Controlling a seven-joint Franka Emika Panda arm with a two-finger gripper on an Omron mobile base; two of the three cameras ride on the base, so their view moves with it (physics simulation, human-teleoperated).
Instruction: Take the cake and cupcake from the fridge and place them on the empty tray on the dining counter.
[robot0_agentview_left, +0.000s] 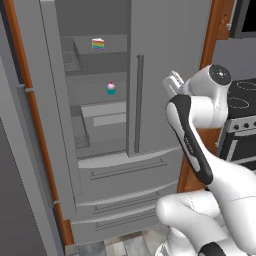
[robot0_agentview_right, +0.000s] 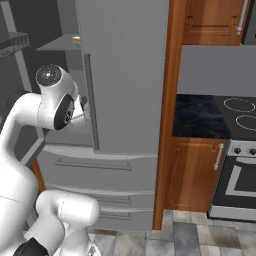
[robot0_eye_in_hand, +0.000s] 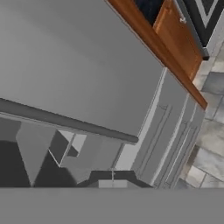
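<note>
Pincer (robot0_agentview_left: 171, 80) shut, empty, beside the fridge (robot0_agentview_left: 165, 60) door.

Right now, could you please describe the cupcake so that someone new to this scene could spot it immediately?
Look into the open left half of the tall grey fridge. The cupcake sits on the middle shelf, one shelf below the cake. It is small and round, with pink frosting and a teal wrapper, whereas the cake is a rainbow-striped wedge.

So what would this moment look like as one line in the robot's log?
grey French-door fridge: left door open | rainbow-layered cake slice: upper shelf | pink-frosted cupcake: shelf below | gripper: shut, holding nothing, near right door's handle
</note>
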